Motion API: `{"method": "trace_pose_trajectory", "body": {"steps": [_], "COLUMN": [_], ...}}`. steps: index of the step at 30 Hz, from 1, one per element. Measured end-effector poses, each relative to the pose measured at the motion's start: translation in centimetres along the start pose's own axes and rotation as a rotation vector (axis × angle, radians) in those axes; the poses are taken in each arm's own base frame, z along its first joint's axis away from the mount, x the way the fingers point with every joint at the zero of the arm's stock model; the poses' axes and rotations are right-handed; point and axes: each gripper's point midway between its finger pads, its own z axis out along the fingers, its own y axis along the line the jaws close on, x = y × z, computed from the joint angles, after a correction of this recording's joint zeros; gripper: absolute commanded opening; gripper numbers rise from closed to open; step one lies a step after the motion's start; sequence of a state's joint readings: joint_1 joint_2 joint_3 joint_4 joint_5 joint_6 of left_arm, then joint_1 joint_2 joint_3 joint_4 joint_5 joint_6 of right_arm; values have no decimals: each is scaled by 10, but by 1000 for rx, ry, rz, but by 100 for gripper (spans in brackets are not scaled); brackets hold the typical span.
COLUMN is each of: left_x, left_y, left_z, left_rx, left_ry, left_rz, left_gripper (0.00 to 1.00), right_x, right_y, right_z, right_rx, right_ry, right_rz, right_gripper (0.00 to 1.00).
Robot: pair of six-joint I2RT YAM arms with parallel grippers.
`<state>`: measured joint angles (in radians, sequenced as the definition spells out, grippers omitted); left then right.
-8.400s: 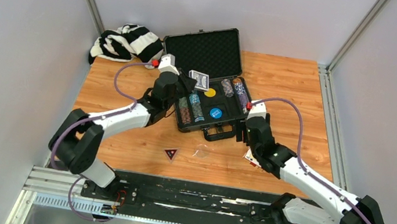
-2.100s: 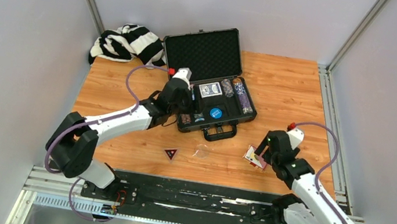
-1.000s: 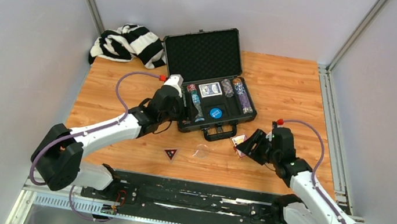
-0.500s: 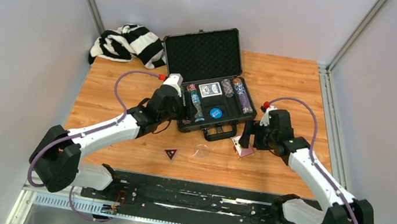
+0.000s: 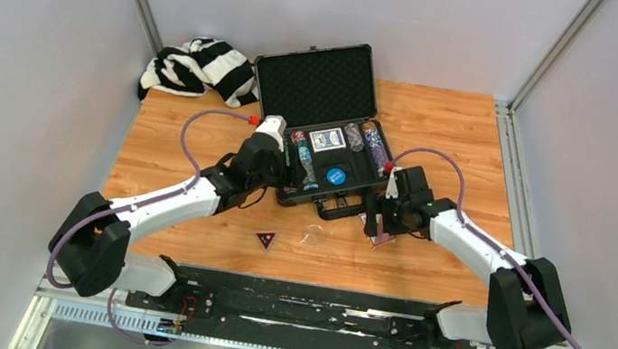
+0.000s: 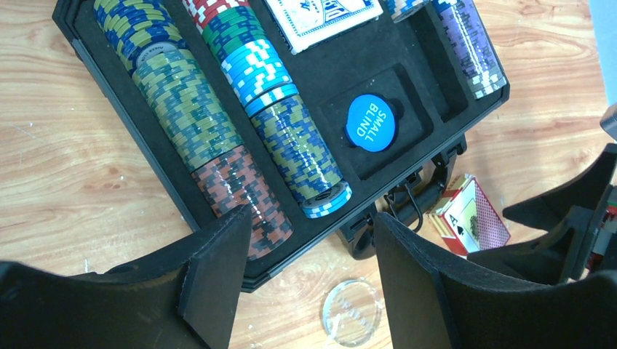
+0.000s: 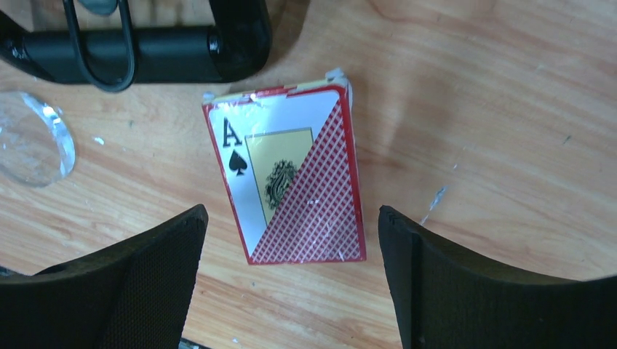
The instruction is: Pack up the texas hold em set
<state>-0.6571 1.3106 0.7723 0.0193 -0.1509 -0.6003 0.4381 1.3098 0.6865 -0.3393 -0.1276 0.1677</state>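
While the red deck (image 7: 295, 182) lies flat on the bench (image 7: 473, 109), just beside the handle (image 7: 145, 54) of the open case (image 5: 319, 80), the right end effector (image 7: 289, 225) is held over it. Its fingers are spread wide, one on each side of the box, and nothing is pinched. The left end effector (image 6: 309, 233) is likewise spread and empty, hovering at the near left corner of the case.

A light, stiff box is to be expected, and its glossy wrap is judged slippery. A hold across the narrow width, on the two long edges, would suit best. The fingertips would have to be brought right down to the wood, since the deck lies low.

Inside the case, chips (image 6: 189, 109) are laid in rows, a blue deck (image 6: 324, 14) sits at the far side, and a blue disc (image 6: 369, 122) is marked "SMALL BLIND". On the red deck an "A" over a spade can be read. A clear disc (image 6: 351, 313) rests on the bench near the handle; its faint engraving is possibly lettering, but cannot be made out.
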Motion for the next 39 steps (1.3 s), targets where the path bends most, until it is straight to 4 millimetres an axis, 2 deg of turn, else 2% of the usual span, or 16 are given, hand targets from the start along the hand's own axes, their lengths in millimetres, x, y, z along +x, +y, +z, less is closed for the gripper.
{"method": "trace_pose_trajectory", "body": {"steps": [4,10,16,17,20,26,30,34,37,39], "left_x": [-1,0,5,6,7,8,11,10,3,-1], "left_y": [-1,0,9,11,13,11,10,-1,-18,-38], "left_z": [0,0,1,1,1,1,0,-2,-2,-2], "left_rx": [2,2,-16,-19,-21,-13,-12,29,93,179], "left_ry": [-5,-6,5,7,10,14,33,56,83,114], "left_rz": [-1,-1,-4,-5,-8,-21,-38,-65,-83,-95], "left_gripper": [67,67,67,67,67,68,68,68,68,67], "right_x": [-6,-3,-4,-4,-3,-1,5,-9,-26,-32], "right_y": [-2,-7,5,7,8,8,7,15,26,36], "right_z": [6,17,25,27,28,26,15,-9,-31,-42], "right_rx": [16,43,52,60,88,101,101,74,34,0], "right_ry": [18,87,117,119,120,110,99,6,-100,-149], "right_rz": [1,3,-60,-77,-100,-78,-85,-122,-168,-207], "right_gripper": [86,87,87,84,62,31,28,28,28,27]}}
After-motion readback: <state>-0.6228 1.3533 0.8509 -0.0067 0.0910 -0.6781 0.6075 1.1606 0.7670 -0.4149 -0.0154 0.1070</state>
